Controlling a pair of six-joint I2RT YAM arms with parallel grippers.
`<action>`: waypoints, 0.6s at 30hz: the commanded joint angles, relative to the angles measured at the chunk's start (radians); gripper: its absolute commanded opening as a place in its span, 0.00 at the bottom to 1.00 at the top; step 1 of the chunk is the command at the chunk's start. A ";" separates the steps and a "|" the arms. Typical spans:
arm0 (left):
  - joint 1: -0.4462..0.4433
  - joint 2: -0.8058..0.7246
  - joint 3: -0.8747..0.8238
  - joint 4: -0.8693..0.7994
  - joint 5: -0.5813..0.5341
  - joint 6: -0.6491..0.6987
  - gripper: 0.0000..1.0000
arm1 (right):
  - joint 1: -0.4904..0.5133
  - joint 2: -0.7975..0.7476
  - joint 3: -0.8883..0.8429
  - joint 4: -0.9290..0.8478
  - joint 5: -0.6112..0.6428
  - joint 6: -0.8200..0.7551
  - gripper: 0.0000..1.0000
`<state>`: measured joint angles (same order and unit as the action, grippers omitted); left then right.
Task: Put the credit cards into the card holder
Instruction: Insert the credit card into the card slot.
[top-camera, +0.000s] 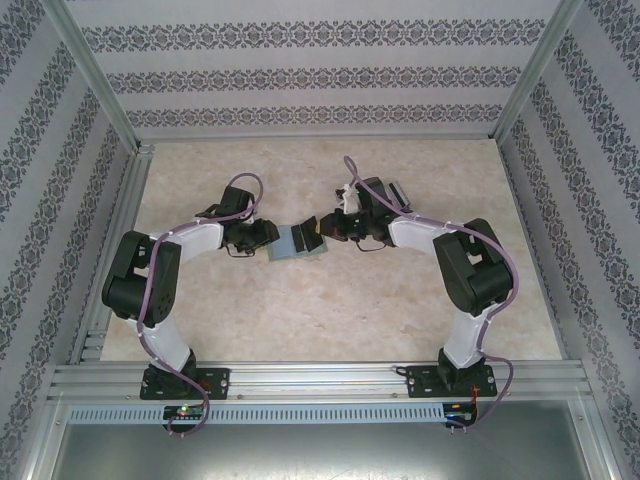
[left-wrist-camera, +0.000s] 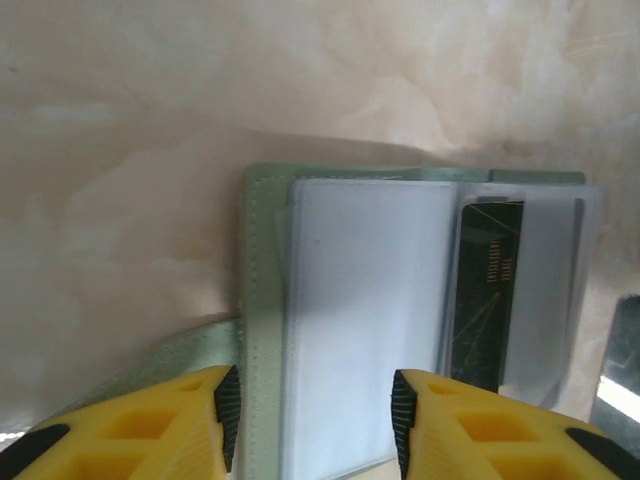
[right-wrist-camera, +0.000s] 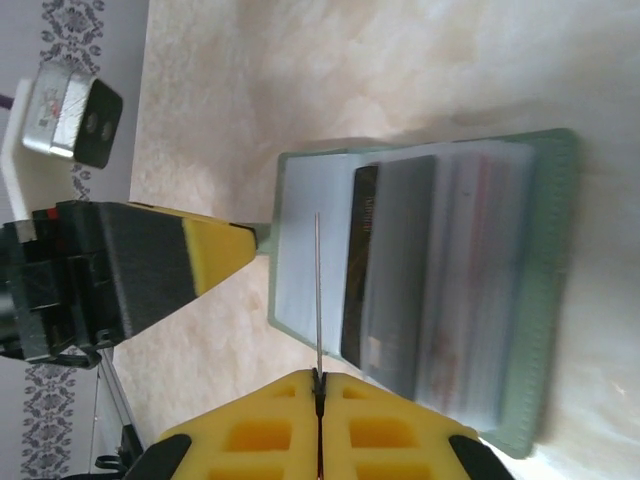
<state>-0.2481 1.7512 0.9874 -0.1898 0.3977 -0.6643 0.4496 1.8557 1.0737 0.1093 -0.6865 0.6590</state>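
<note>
Lying open mid-table, the card holder (top-camera: 290, 245) has one dark card (left-wrist-camera: 487, 290) pocketed. My right gripper (right-wrist-camera: 319, 380), at its 3 o'clock, pinches a second card (right-wrist-camera: 318, 290) edge-on. My left gripper (left-wrist-camera: 313, 405), at 9, straddles its edge half-open, clamping nothing. Unpinned, it may slide and the card miss.

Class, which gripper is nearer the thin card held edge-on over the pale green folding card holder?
Right: right gripper clamps the thin card; left gripper sits at the opposite edge of the card holder.
</note>
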 joint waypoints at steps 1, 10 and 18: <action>0.018 -0.028 -0.022 0.011 -0.038 0.031 0.43 | 0.033 0.021 0.047 0.002 0.027 -0.017 0.09; 0.023 -0.021 -0.057 0.036 -0.054 0.022 0.33 | 0.063 0.087 0.096 -0.013 0.087 -0.003 0.09; 0.023 0.010 -0.050 0.041 -0.049 0.022 0.32 | 0.064 0.126 0.112 -0.022 0.123 0.021 0.09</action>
<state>-0.2398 1.7485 0.9417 -0.1696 0.3607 -0.6548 0.5068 1.9659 1.1625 0.0895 -0.5884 0.6613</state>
